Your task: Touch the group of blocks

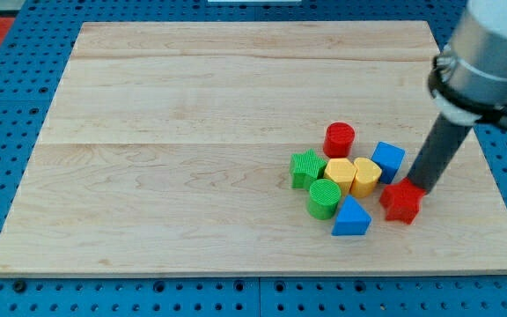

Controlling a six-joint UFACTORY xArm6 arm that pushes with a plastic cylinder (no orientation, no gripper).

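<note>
A group of blocks lies right of the board's middle: a red cylinder, a blue cube, a green star, two yellow blocks, a green cylinder, a blue triangle and a red star-like block. My tip comes down from the view's upper right and rests against the upper edge of the red star-like block, just right of the blue cube.
The wooden board lies on a blue pegboard. The arm's grey body hangs over the board's upper right corner.
</note>
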